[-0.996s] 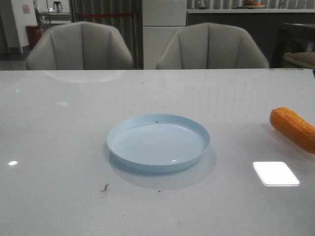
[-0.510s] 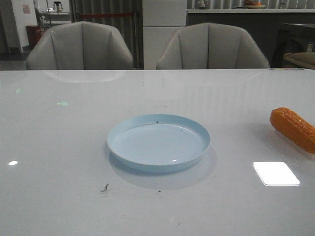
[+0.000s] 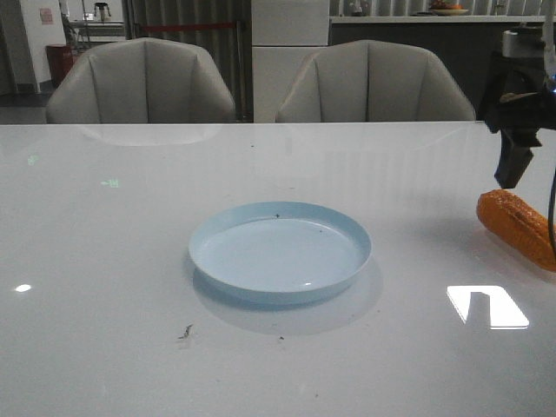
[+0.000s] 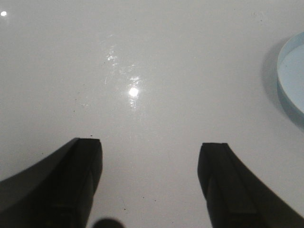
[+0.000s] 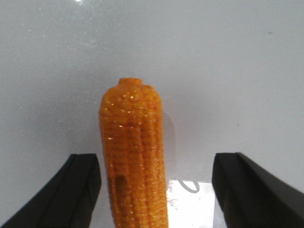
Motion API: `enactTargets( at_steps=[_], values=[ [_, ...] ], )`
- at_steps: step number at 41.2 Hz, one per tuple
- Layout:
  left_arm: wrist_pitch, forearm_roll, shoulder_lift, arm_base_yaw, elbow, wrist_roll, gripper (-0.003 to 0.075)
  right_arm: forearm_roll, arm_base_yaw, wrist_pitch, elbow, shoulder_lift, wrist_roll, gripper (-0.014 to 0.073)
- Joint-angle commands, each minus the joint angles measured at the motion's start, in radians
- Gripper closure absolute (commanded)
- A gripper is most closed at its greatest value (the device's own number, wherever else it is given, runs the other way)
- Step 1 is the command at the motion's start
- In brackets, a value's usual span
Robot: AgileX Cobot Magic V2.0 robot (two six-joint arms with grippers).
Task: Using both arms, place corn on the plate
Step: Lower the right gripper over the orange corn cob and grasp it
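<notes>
The left tool point(image 4: 149, 185) hangs spread over bare table point(image 3: 104, 261), and the plate point(image 3: 280, 252) sits centre frame, empty. At the right edge the right tool point(image 5: 156, 190), new to the front view, hovers spread astride the corn point(image 3: 518, 228), so a grasp looks imminent

The front camera looks forward, low over the glossy white worktop point(image 3: 113, 261). Each wrist camera looks closely down between its own jaws: the left shares the round pale-blue plate point(image 4: 293, 76) point(image 3: 280, 252), the right the orange bumpy corn cob point(image 5: 134, 152) point(image 3: 517, 226).
</notes>
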Motion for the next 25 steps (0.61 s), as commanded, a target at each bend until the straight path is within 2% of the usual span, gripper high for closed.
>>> enactTargets(
  at_steps=[1, 17, 20, 25],
  values=[
    [-0.082, -0.005, -0.008, 0.003, -0.027, -0.014, 0.0231, -0.012, 0.017, -0.044, -0.034, -0.020, -0.025, -0.0002],
    [-0.090, -0.005, -0.008, 0.003, -0.027, -0.014, 0.0231, -0.012, 0.022, -0.038, -0.034, 0.051, -0.034, 0.0014],
    [-0.090, -0.005, -0.008, 0.003, -0.027, -0.014, 0.0231, -0.012, 0.022, -0.038, -0.034, 0.056, -0.034, 0.0074],
    [-0.090, -0.005, -0.008, 0.003, -0.027, -0.014, 0.0231, -0.012, 0.022, -0.037, -0.034, 0.065, -0.034, 0.0256]
  ],
)
